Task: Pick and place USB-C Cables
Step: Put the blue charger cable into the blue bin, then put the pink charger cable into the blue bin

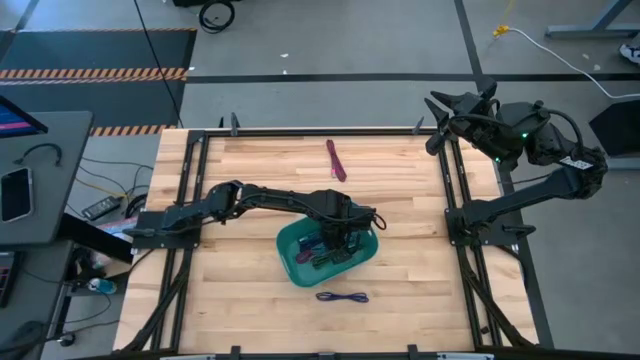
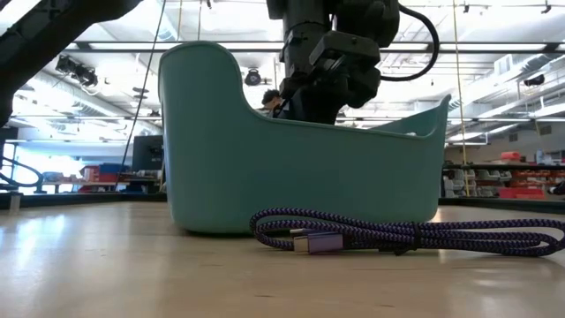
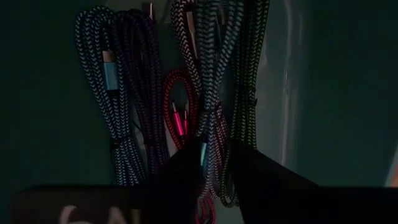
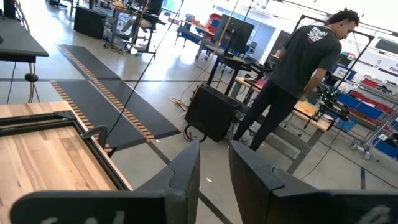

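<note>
Wooden tabletop point(image 1: 400, 200) carries a teal bin point(image 1: 296, 243); left gripper point(image 1: 338, 240) hangs inside, fingers slightly spread over bundled USB-C cables point(image 3: 124, 93); right gripper point(image 4: 214, 165), parted, waits off-table.

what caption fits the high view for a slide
Left gripper over the teal bin of bundled cables; purple cable and maroon cable remain on the table.

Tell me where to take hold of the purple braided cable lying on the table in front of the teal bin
Grip the purple braided cable across the middle of its doubled strands, coming straight down from above. It lies flat and stretched along the wooden table, clear of the teal plastic bin, so its long sides are open for the fingers.
</note>
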